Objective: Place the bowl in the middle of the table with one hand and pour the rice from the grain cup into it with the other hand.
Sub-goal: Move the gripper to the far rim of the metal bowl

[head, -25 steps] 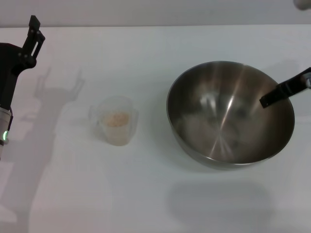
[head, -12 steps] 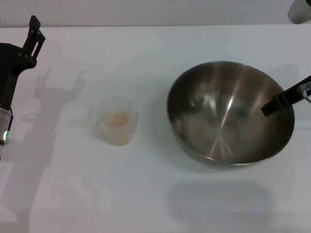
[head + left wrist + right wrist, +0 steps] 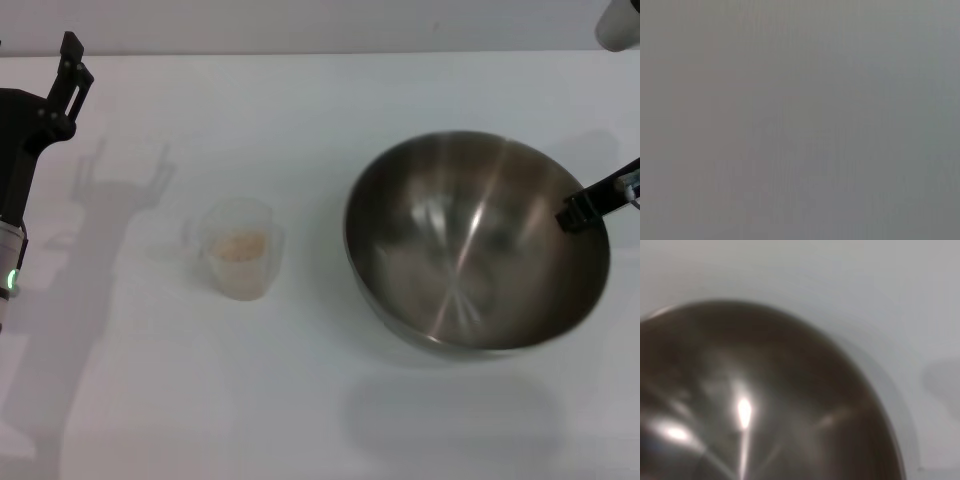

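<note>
On the right half of the white counter (image 3: 300, 400) sits the bowl (image 3: 470, 240), a wide steel shell with a thin rim and an empty, shiny inside. The right tool (image 3: 592, 203) reaches in from the right edge with a black finger at the bowl's right rim; whether it pinches the rim or merely touches it, I cannot tell. The right wrist view shows only the bowl's curved interior and the counter beyond it.

The bowl looks light for its width, rigid and slick, so I judge a pinch across the rim, one finger inside and one outside, to be the only practical hold; it may tip or swing if lifted from one side, and sliding it seems safer.

Well apart to its left stands the grain cup (image 3: 238, 261), upright, translucent, with the rice (image 3: 238, 245) as a pale mass inside. It looks light and slightly flexible; a hard squeeze could deform it, so a moderate grip around the body suits it.

The left tool (image 3: 68, 70) hangs at the far left, away from the cup, its fingers open.
</note>
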`<action>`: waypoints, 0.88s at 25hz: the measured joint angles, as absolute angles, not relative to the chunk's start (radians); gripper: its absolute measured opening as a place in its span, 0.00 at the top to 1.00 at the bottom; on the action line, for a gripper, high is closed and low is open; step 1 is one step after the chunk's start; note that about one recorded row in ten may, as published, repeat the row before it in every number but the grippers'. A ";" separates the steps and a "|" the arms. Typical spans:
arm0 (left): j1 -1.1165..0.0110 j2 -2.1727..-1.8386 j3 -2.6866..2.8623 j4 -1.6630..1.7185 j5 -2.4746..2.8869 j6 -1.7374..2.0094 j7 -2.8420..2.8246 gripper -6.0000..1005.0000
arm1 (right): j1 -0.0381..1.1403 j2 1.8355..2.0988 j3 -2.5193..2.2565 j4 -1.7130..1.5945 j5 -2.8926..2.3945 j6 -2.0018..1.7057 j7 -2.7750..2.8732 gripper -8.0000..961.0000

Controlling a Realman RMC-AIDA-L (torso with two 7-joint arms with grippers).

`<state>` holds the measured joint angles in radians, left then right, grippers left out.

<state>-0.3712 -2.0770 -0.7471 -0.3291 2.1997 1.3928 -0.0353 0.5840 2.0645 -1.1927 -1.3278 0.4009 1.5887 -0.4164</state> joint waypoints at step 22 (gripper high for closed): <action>-0.361 -2.077 -0.747 -0.334 2.200 1.404 -0.035 0.19 | 0.561 2.074 -1.117 -1.472 0.515 1.531 -0.434 0.99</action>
